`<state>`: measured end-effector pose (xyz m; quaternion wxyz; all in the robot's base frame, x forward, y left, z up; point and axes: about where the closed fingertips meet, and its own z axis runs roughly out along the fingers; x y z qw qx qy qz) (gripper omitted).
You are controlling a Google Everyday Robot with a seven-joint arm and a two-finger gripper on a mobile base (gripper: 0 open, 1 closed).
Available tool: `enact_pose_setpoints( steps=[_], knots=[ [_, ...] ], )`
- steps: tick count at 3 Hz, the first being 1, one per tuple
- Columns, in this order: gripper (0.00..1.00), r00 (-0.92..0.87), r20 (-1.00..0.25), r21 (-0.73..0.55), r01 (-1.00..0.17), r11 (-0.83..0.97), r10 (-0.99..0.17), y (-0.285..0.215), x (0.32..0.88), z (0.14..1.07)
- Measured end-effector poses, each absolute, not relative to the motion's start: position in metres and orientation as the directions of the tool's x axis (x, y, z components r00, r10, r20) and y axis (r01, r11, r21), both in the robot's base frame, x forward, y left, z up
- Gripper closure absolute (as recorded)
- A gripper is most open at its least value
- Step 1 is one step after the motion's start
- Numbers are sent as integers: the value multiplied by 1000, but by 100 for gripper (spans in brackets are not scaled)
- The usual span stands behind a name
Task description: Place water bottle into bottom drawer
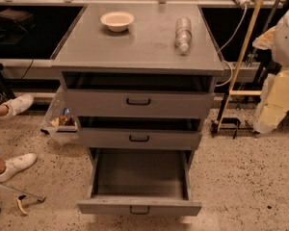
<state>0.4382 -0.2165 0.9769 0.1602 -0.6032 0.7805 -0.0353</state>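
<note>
Cabinet top (144, 47) bears water bottle (183, 32) and bowl (117, 20); hand (279, 90) at right edge, its state unclear.

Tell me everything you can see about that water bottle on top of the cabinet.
The water bottle is small, made of clear crinkly plastic, with a whitish cap. It lies on its side on the right part of the grey cabinet top, cap end toward the camera, well apart from the cream bowl. Nothing but the top touches it; the gripper is partly in view at the right edge.

Water bottle (183, 33) right on cabinet top (144, 44), bowl (117, 20) left; bottom drawer (106, 207) below; pincer at right edge.
</note>
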Motion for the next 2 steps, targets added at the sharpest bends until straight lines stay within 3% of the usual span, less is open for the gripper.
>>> enact_pose_setpoints(
  steps=[2],
  knots=[
    [0, -200, -216, -277, -926, 257, -956, -213, 458, 982]
  ],
)
